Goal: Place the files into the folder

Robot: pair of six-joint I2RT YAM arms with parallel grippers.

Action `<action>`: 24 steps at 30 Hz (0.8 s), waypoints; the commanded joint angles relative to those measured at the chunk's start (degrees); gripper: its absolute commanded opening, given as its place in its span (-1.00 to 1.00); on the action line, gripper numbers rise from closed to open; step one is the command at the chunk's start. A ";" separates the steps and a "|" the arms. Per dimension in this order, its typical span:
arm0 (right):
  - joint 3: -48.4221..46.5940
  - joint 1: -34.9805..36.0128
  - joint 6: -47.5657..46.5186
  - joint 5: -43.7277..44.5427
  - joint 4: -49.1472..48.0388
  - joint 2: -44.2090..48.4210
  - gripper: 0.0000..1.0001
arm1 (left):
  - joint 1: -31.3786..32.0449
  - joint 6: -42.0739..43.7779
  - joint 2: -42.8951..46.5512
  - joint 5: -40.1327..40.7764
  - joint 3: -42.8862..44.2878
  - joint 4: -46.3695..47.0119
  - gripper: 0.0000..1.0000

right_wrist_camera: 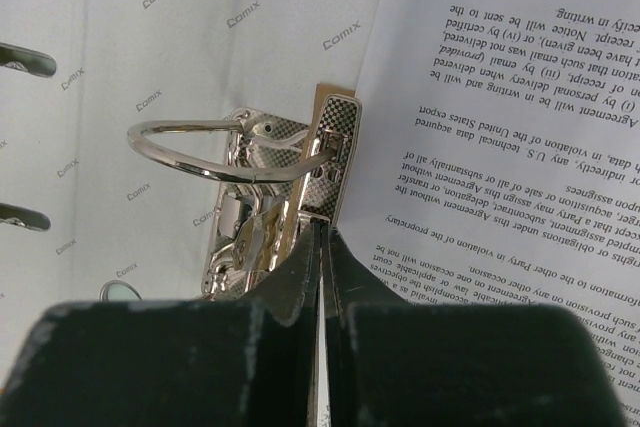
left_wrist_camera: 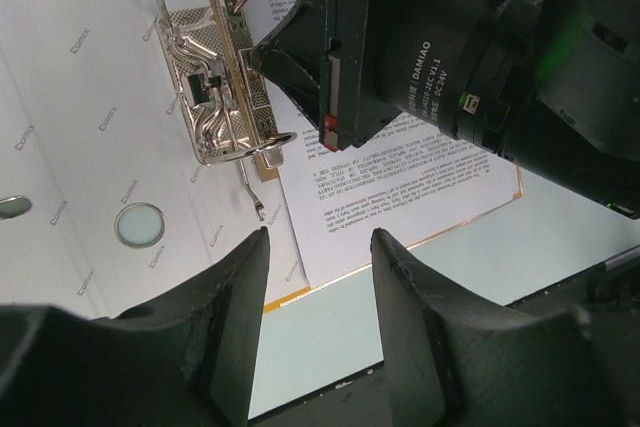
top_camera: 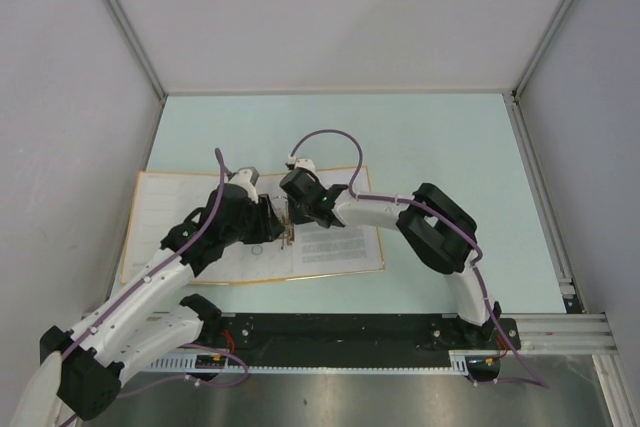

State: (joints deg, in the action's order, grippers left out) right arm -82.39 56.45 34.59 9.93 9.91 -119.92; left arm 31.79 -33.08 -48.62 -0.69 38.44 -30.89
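Observation:
The folder (top_camera: 165,217) lies open on the table, whitish inside (left_wrist_camera: 70,127), with its orange edge toward me. Its metal ring clip (right_wrist_camera: 270,177) has its rings closed. The files (top_camera: 335,242), white sheets of dense text (right_wrist_camera: 500,127), lie on the folder's right half beside the clip. My right gripper (right_wrist_camera: 320,227) is shut, its tips pressed together against the clip's base plate at the files' left edge; I see nothing held between them. My left gripper (left_wrist_camera: 320,237) hangs open over the folder's middle, empty, just left of the right gripper (top_camera: 293,219).
Both arms meet over the ring clip (top_camera: 289,232), wrists nearly touching. The right arm's black wrist body (left_wrist_camera: 430,57) fills the space above the files. Grey walls enclose the pale green table (top_camera: 430,147) on three sides, and a black rail (top_camera: 350,332) runs along the near edge.

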 commanded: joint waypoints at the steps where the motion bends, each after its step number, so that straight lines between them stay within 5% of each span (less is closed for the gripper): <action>1: -1.10 0.51 0.75 1.23 5.47 -5.84 -1.00 | -0.41 -1.02 0.02 -0.63 0.06 2.42 0.02; 16: -7.61 3.41 -1.88 -0.17 14.34 -17.54 -1.00 | -2.87 -4.88 -1.56 5.96 -0.55 3.20 0.19; 22: -16.39 5.16 -6.98 -1.58 22.86 -24.65 -1.00 | -10.52 -9.54 2.29 -2.64 -10.65 13.22 0.11; 24: -16.40 5.25 -8.13 -2.11 23.57 -25.10 -1.00 | -11.05 -9.46 5.01 -1.78 -11.36 13.32 0.31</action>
State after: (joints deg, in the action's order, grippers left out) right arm -102.89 59.31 31.24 11.60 15.33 -133.99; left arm 22.50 -39.53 -48.51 0.19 29.26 -22.94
